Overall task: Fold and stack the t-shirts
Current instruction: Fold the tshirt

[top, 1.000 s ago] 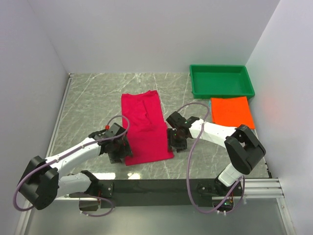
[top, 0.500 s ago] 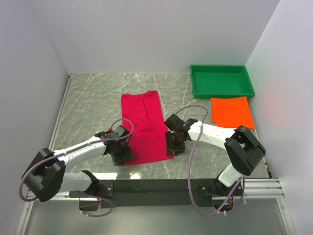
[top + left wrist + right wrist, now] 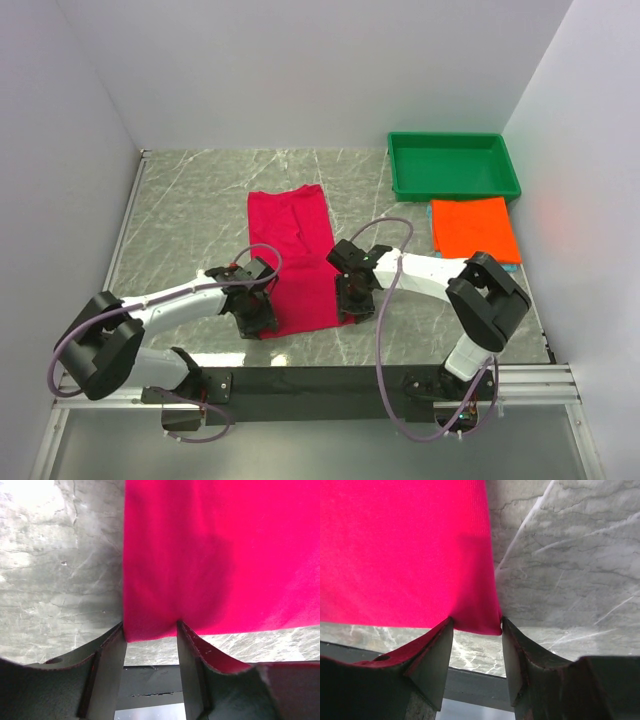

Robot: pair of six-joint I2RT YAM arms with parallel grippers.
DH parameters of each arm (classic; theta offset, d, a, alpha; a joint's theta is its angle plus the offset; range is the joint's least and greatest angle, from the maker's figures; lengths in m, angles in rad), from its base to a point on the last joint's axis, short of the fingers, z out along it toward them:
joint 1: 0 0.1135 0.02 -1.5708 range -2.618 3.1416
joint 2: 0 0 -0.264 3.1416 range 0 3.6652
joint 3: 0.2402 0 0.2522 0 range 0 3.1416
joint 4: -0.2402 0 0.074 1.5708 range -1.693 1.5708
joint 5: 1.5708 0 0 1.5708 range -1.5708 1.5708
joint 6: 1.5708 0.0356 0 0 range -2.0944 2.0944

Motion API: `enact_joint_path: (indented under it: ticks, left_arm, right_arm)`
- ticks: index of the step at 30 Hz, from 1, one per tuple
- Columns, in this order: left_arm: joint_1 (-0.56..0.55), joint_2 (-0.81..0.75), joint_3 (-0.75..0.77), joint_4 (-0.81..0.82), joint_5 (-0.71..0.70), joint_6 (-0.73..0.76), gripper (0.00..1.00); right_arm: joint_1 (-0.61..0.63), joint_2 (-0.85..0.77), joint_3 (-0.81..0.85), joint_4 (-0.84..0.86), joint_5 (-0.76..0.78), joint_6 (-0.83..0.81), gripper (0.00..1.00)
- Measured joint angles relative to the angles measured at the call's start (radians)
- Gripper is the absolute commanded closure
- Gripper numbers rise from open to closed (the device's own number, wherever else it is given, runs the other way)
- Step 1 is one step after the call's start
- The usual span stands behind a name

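The crimson-pink t-shirt lies as a long strip on the marble table, its hem toward the arms. My left gripper stands at the near left corner of the hem. In the left wrist view that corner of the crimson-pink t-shirt sits between the spread fingers of my left gripper, which is open. My right gripper is at the near right corner. The right wrist view has the crimson-pink t-shirt corner between the open jaws of my right gripper. A folded orange t-shirt lies at the right.
An empty green tray stands at the back right, just beyond the orange shirt. White walls close in the table on the left, back and right. A black rail runs along the near edge between the arm bases.
Both grippers have slid nearer onto the hem's near corners, the left one also slightly rightward. Both pairs of jaws have narrowed somewhat.
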Motion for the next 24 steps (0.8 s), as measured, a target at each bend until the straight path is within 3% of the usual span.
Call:
enact_joint_path:
  ticks: [6,9,12,16,18,24]
  left_arm:
    - [-0.006,0.028,0.015,-0.014,-0.001,-0.002,0.55]
    - [-0.007,0.037,0.017,-0.019,-0.001,-0.003,0.63]
    - [-0.008,0.044,0.018,-0.021,0.005,-0.008,0.74]
    - [-0.01,0.049,0.018,-0.006,0.019,-0.015,0.99]
    - [-0.01,0.042,0.018,-0.003,0.021,-0.019,0.99]
    - [-0.021,0.018,0.027,-0.027,-0.018,-0.023,0.99]
  right_arm:
    - [0.019,0.04,0.044,-0.043,0.03,0.005,0.54]
    - [0.023,0.054,0.058,-0.059,0.037,0.008,0.59]
    - [0.027,0.065,0.069,-0.066,0.037,0.01,0.69]
    - [0.033,0.068,0.072,-0.055,0.028,0.01,0.89]
    - [0.035,0.068,0.073,-0.052,0.028,0.008,1.0]
    - [0.035,0.059,0.08,-0.059,0.049,-0.013,1.0]
